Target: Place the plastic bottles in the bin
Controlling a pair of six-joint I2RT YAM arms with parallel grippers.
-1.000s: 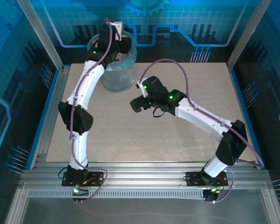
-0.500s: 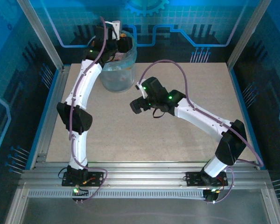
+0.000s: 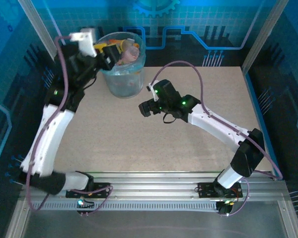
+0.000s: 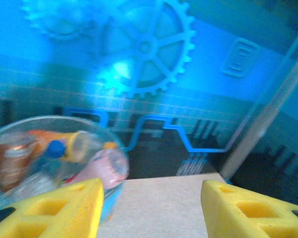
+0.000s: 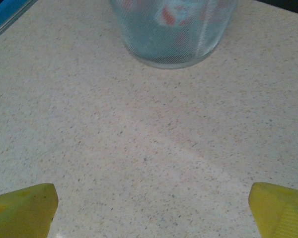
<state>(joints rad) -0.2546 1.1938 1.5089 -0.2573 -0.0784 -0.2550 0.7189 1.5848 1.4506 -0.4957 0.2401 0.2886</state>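
Note:
The bin (image 3: 121, 82), grey with a light-blue bag, stands at the table's back edge, left of centre, piled to the rim with plastic bottles (image 3: 125, 49). In the left wrist view the bin (image 4: 107, 206) sits at lower left with bottles (image 4: 107, 166) showing pink, orange and brown labels. My left gripper (image 3: 105, 56) hovers at the bin's left rim; its yellow fingers (image 4: 64, 210) stand wide apart, open and empty (image 4: 150, 208). My right gripper (image 3: 145, 108) is low over the table centre, open (image 5: 151, 210), facing the bin's base (image 5: 171, 34).
The speckled beige tabletop (image 3: 154, 139) spreads between the arms. A metal frame post (image 4: 260, 134) rises at the right of the left wrist view. Blue patterned walls (image 3: 188, 20) close the back.
The left arm has swung back and to the left, off the top of the bin, uncovering the bottles. The right arm has barely moved.

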